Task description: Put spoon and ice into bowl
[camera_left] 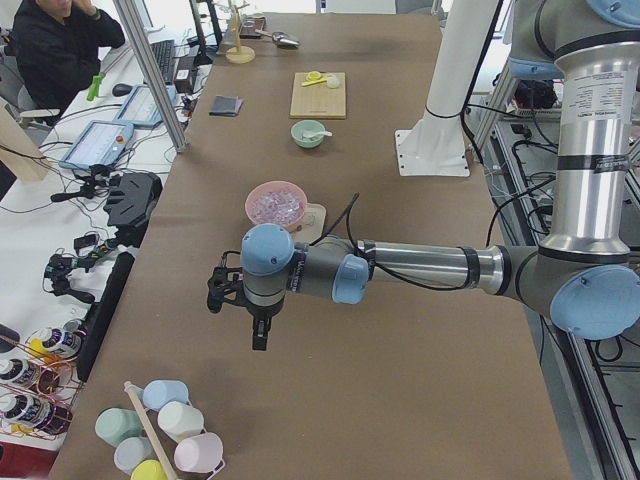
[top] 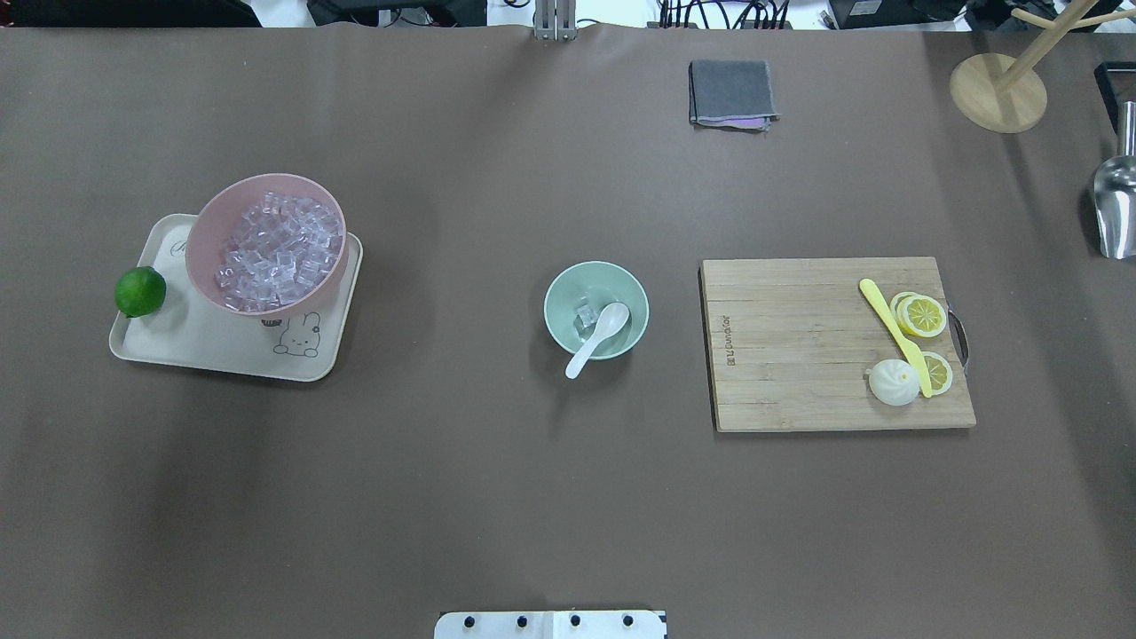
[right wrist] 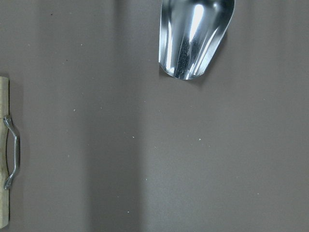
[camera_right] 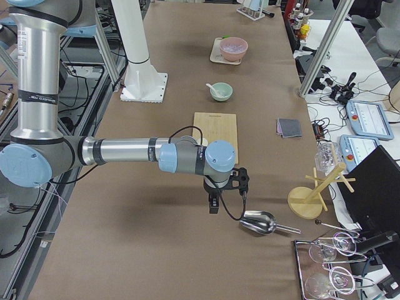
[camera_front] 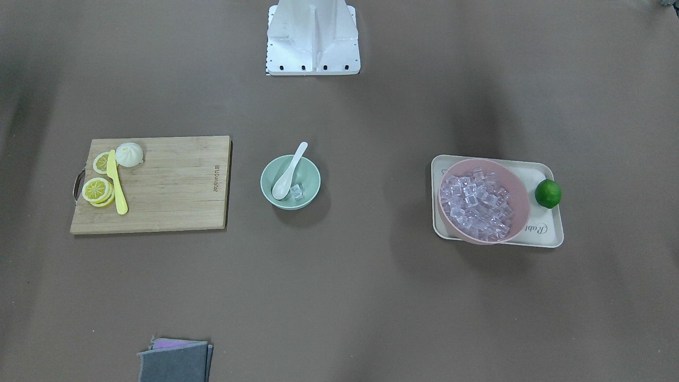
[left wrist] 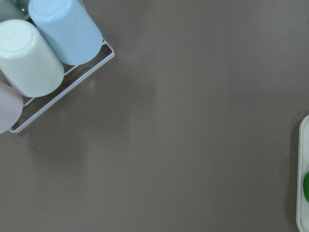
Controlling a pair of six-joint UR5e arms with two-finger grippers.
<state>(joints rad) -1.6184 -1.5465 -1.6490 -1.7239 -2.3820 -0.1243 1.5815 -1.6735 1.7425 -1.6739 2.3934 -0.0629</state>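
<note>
Only the side views show the left claw (camera_left: 220,290) and the right claw (camera_right: 241,180), and how far either is open cannot be told. Well away from both, the overhead view shows the bowl (top: 555,293) holding the spoon (top: 599,327) and the ice (top: 583,316).

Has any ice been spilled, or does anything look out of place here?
Nothing stands out. No ice lies loose on the table; the spoon leans in the bowl, handle over the rim, beside one ice cube.
</note>
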